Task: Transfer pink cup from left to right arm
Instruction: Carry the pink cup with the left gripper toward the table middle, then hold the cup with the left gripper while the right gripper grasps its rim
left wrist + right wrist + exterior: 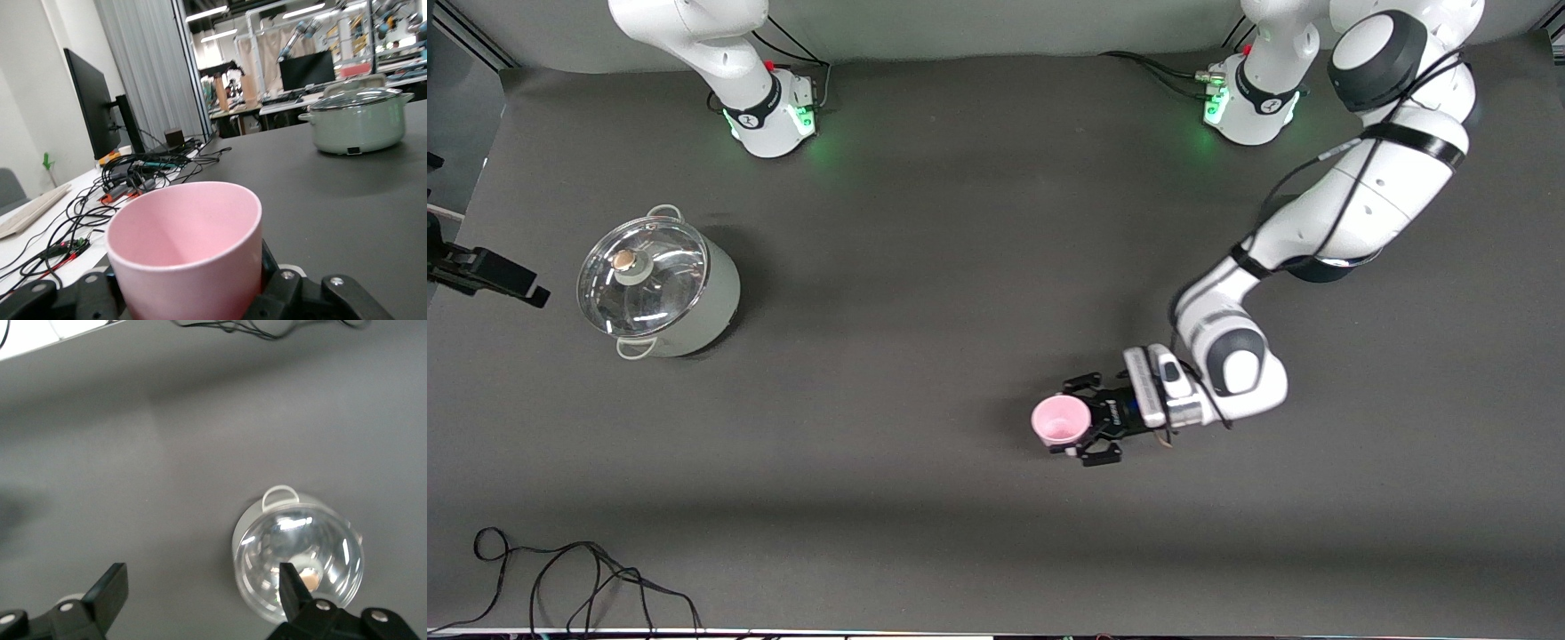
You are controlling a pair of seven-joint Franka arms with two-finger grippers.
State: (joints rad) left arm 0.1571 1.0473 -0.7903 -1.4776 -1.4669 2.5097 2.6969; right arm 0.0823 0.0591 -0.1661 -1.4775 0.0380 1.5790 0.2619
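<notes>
Two arms stand at a dark table (960, 222), and both are moving. Toward the right arm's end sits a pale green pot (694, 307) with a glass lid (643, 275) and a knob on top. The right gripper (200, 600) hangs high above the table, looking straight down, with the pot just beside its fingertips in the right wrist view; its jaws are spread wide with nothing between them, and that arm is moving. A loose black cable (560, 578) lies by the table's edge nearest the front camera.

Toward the left arm's end, the left arm bends down low and reaches sideways. The left gripper (1089, 420) is clenched on the pink cup (1060, 420), fingers pressed on either side of its wall. The cup stands upright, mouth up, empty inside, low over the table surface. From the left wrist, the pot shows well apart from the cup, on the same dark table.
</notes>
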